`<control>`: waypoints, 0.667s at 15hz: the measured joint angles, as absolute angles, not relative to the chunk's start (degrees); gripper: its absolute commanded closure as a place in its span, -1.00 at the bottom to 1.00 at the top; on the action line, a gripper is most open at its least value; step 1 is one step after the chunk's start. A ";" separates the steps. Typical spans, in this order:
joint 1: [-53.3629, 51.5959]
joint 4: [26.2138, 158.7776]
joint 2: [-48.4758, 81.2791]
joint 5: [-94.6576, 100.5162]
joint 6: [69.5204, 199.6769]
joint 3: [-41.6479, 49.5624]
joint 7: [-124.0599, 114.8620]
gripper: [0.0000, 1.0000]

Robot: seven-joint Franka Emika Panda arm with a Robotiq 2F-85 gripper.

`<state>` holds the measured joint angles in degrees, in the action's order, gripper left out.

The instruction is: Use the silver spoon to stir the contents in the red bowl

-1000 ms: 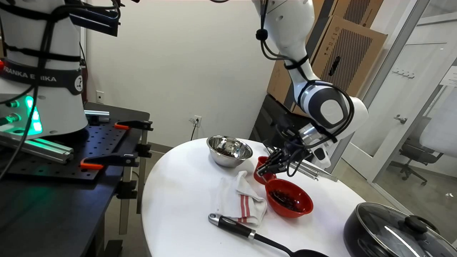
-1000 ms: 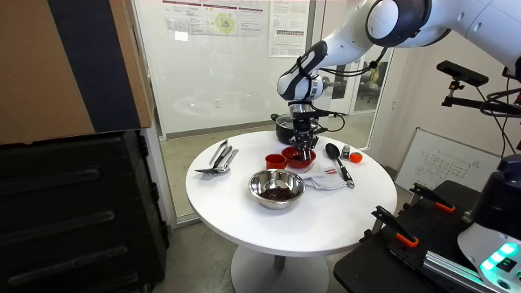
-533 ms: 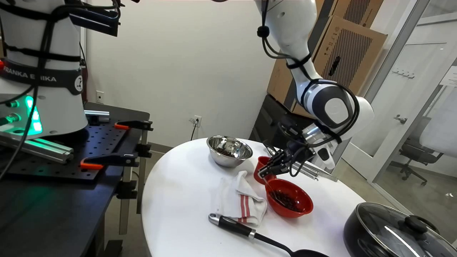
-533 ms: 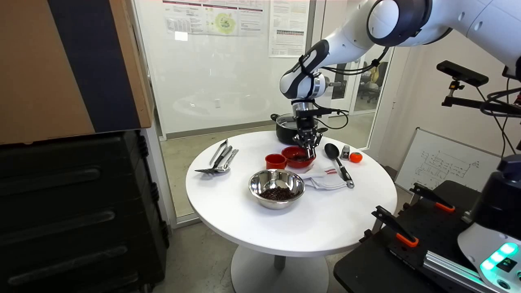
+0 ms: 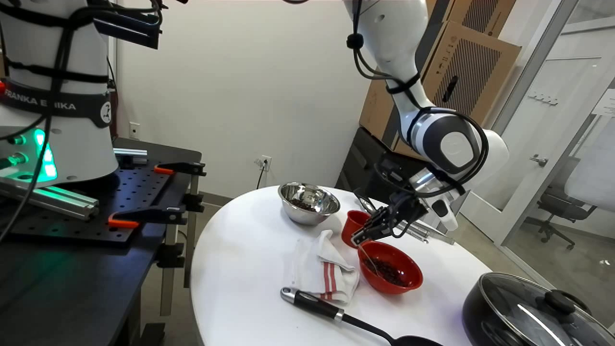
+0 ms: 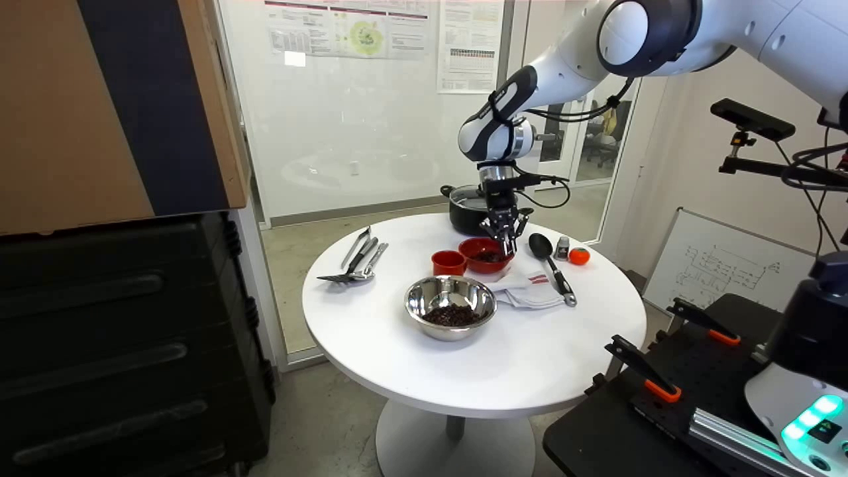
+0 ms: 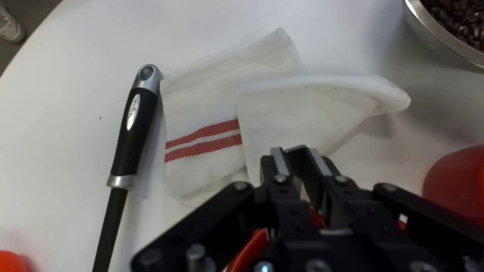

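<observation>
Picking up the tool looks done: in an exterior view the jaws are clenched on the upper end of the silver spoon [image 5: 369,259], whose thin handle slants down inside the red bowl [image 5: 404,261]. That bowl stands on the worktop [image 6: 371,331], just beside the red cup [image 6: 449,266]. The contents [image 5: 389,272], dark loose bits, lie in its bottom, and the handle's lower end runs down to them; the spoon's head cannot be made out, so it is probably sunk in among them. In both exterior views the jaws hang at the bowl's edge rather than over its middle. I judge the stirring step to be in hand, with 2 preparations finished: grasping the spoon and dipping it. How many turns have been made, and how evenly the bits are mixed, cannot be told. What is left, as I read it, is to sweep the head around the bottom, reaching the far side too, without tipping the bowl, then perhaps to lift the spoon clear. The steel bowl [image 6: 450,335] holds similar dark bits but seems to have no part in this job.
</observation>
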<state>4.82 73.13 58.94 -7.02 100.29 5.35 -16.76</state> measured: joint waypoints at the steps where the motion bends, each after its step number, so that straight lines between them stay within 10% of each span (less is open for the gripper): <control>1: 4.73 73.13 58.99 -7.01 100.66 5.35 -16.94 0.92; 10: 1.78 73.27 58.02 -1.96 99.75 6.03 -17.09 0.92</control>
